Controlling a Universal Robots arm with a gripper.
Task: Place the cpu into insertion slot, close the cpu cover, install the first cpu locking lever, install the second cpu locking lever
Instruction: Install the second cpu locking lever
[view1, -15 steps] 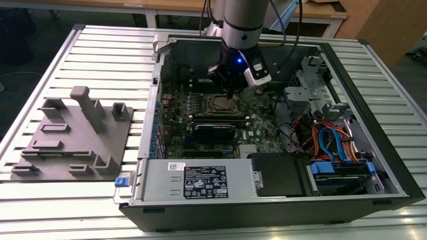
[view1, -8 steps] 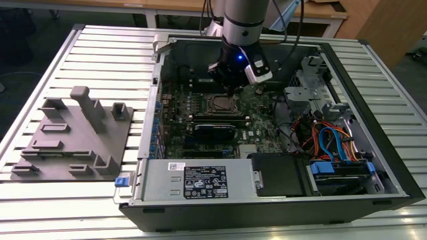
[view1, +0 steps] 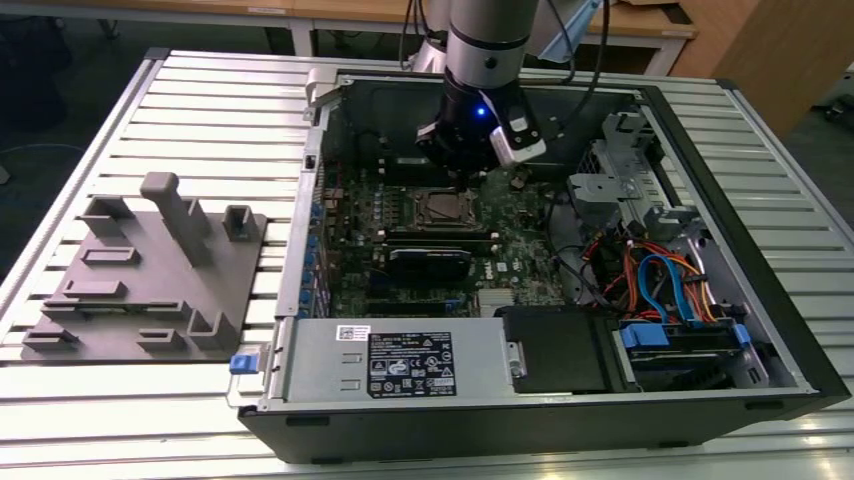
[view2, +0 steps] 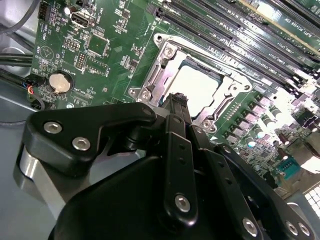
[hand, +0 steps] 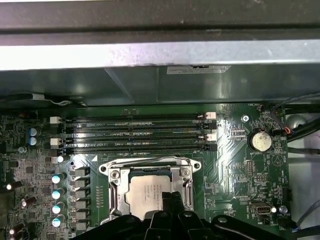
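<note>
Slatted metal bench, open computer case on it, green circuit board inside, gripper poised over the cpu cover, cover down around the cpu seated in the insertion slot, jaws closed together, empty.

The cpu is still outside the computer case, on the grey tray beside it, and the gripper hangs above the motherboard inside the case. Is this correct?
Not quite. The cpu already lies in the insertion slot on the motherboard, with the cpu cover down around it, as the first wrist view shows. The rest holds: the gripper hangs above the motherboard inside the computer case.
</note>
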